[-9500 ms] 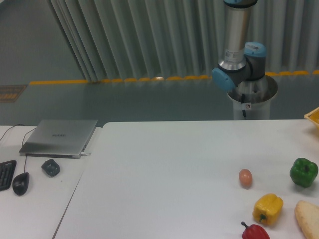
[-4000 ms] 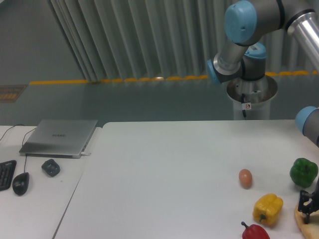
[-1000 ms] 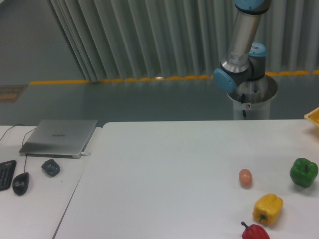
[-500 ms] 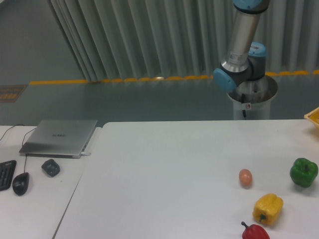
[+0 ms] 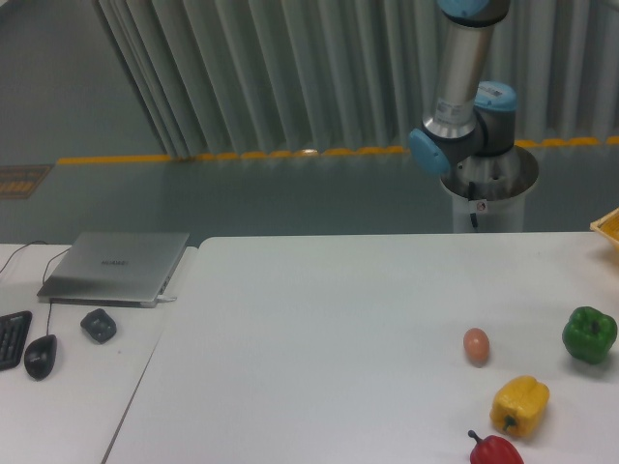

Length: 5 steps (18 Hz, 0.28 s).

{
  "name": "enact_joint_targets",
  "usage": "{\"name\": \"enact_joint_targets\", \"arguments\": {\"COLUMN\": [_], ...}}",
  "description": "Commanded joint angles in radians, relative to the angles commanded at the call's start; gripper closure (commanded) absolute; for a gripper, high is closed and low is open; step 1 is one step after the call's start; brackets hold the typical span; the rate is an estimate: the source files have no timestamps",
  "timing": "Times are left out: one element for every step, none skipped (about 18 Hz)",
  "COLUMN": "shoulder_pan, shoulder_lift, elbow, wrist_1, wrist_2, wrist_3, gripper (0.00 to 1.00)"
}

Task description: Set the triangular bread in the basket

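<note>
The triangular bread is not in view; the spot at the table's front right corner where it lay is bare. Only a yellow-orange corner of the basket [image 5: 609,224] shows at the right edge, at the back of the table. My gripper is out of view; only the arm's upright link and blue-capped joints [image 5: 455,126] show behind the table, rising out of the top of the frame.
On the white table lie a small brown egg [image 5: 476,345], a green pepper [image 5: 589,333], a yellow pepper [image 5: 519,406] and a red pepper [image 5: 494,450]. On the left desk are a laptop [image 5: 116,266], a mouse [image 5: 40,356], a keyboard edge and a dark object [image 5: 98,325].
The bread lay at the front right corner 9.5 s ago, and the gripper stood over it 4 s ago. It has been gone from view for the last second. The arm's upright link has shifted slightly left.
</note>
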Motion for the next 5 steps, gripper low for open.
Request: {"name": "enact_joint_targets", "arguments": {"shoulder_pan": [-0.008, -0.011, -0.018, -0.029, -0.035], "shoulder_lift": [0.002, 0.003, 0.003, 0.003, 0.003], "elbow": [0.0, 0.0, 0.0, 0.0, 0.0], "wrist_1": [0.0, 0.0, 0.0, 0.0, 0.0], "wrist_2": [0.0, 0.0, 0.002, 0.003, 0.002], "wrist_3": [-0.003, -0.006, -0.011, -0.031, -0.055], "gripper": [0.0, 0.0, 0.0, 0.0, 0.0]}}
